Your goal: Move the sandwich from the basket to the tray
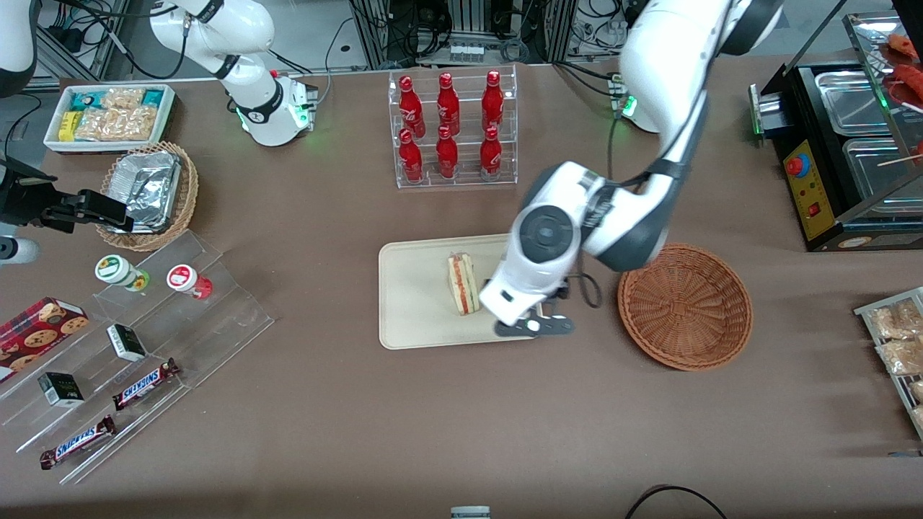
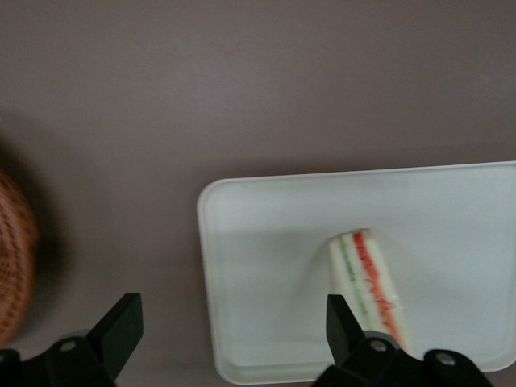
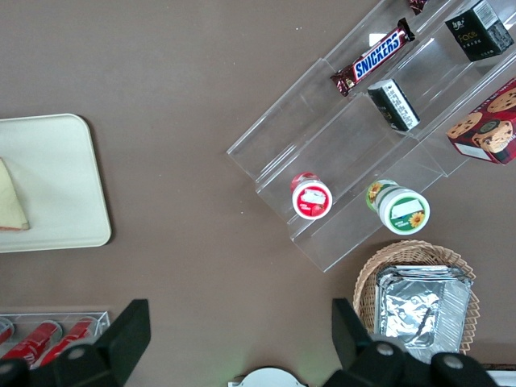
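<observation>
The sandwich (image 1: 463, 283) lies on its side on the cream tray (image 1: 414, 303), red and green filling showing along its edge (image 2: 371, 278). My gripper (image 1: 533, 324) hovers over the tray's edge nearest the basket, open and holding nothing (image 2: 232, 310). One finger (image 2: 337, 316) sits close beside the sandwich's end, and the tray's corner (image 2: 266, 242) lies between the fingers. The reddish-brown wicker basket (image 1: 685, 306) stands empty beside the tray, toward the working arm's end, its rim showing (image 2: 14, 266). The parked arm's wrist view catches the tray (image 3: 56, 177) and a corner of the sandwich (image 3: 12, 201).
A clear rack of red bottles (image 1: 452, 130) stands farther from the front camera than the tray. Toward the parked arm's end are an acrylic snack shelf (image 1: 144, 324), a foil-lined basket (image 1: 148, 191) and a white bin (image 1: 108, 115). A food warmer (image 1: 844, 144) stands at the working arm's end.
</observation>
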Available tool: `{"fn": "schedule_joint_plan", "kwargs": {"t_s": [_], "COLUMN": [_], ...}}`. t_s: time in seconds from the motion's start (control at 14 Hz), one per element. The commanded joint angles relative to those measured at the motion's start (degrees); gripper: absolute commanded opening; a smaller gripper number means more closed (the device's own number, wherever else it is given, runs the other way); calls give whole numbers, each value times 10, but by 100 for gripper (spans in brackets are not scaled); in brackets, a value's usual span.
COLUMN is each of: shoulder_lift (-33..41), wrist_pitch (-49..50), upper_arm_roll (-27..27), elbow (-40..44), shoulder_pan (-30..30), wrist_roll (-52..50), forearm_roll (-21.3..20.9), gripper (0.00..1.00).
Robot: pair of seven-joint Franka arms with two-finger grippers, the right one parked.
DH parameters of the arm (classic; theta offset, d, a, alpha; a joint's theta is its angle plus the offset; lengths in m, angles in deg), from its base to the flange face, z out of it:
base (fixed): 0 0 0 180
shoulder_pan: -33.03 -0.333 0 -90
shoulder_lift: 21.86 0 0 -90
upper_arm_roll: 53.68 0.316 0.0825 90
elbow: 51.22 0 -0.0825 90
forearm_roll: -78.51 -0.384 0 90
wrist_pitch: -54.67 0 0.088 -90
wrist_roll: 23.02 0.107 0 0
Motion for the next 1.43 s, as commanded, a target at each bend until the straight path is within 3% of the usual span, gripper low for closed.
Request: {"fn": "schedule_joint_plan", "kwargs": {"t_s": [0.0,0.21,0.64,1.36], "shoulder_lift": [72,132,199,308], "wrist_pitch": [3,25,129,221], "upper_arm_roll": [-3,-3,0,2], "elbow": [-91,-148,-148,-154], "shoulder_pan": [-45,-108,-213,-241], "wrist_roll": [95,213,357,339], "forearm_roll": [10,12,9,-12], "gripper": [100,100,100,100]}}
